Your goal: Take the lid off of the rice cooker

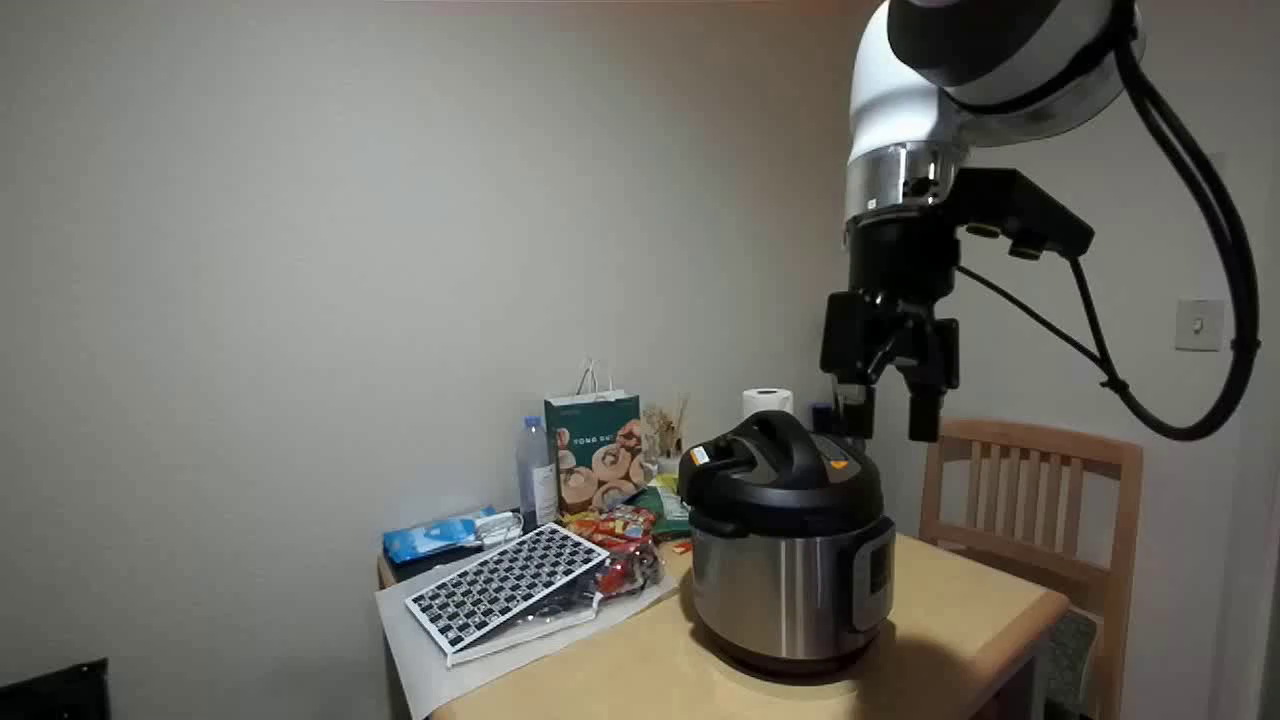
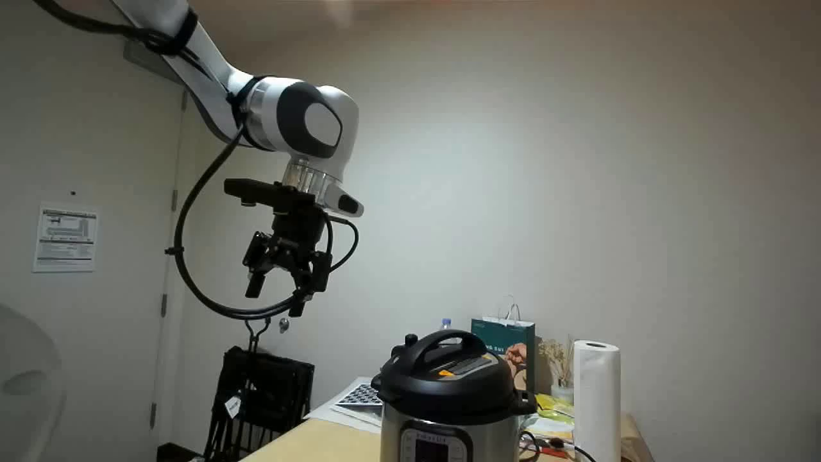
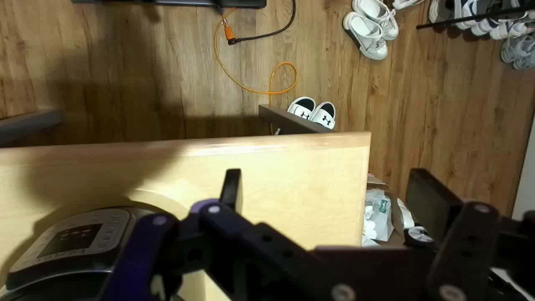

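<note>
The rice cooker (image 1: 770, 595) is a brushed steel pot standing upright on the wooden table, and it shows in both exterior views (image 2: 392, 436). Its black domed lid (image 1: 790, 505) sits on top, with an arched handle (image 2: 442, 343) across it. In the wrist view, the cooker's control panel (image 3: 75, 238) is at the lower left, with part of the lid cut off by the frame and my gripper. My gripper (image 1: 890, 418) is open and empty, pointing down. It hangs above and to one side of the cooker, apart from the lid, also in an exterior view (image 2: 276, 298).
The table (image 3: 292, 188) has its corner under my fingers. A checkered board (image 1: 508, 585), snack packets (image 1: 625, 540), a bottle (image 1: 537, 475) and a green paper bag (image 1: 597, 450) stand behind the cooker. A paper towel roll (image 2: 596, 401) and a wooden chair (image 1: 1030, 500) are nearby.
</note>
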Tool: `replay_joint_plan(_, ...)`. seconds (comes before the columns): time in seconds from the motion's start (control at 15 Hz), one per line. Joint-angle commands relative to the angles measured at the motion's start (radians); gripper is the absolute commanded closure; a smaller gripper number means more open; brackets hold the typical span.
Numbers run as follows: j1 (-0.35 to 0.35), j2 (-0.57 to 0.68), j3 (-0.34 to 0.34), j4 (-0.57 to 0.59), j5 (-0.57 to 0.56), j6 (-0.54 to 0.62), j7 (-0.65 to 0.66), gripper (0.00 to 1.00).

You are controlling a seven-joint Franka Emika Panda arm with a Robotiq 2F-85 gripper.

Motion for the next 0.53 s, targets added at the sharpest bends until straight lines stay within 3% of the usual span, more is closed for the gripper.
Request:
replay_joint_plan(0.0, -0.016, 0.0, 0.014, 0.002, 0.006, -0.004, -0.006, 0.0)
replay_joint_plan(0.47, -0.036, 0.033, 0.015, 0.026, -0.02, 0.022, 0.011, 0.0)
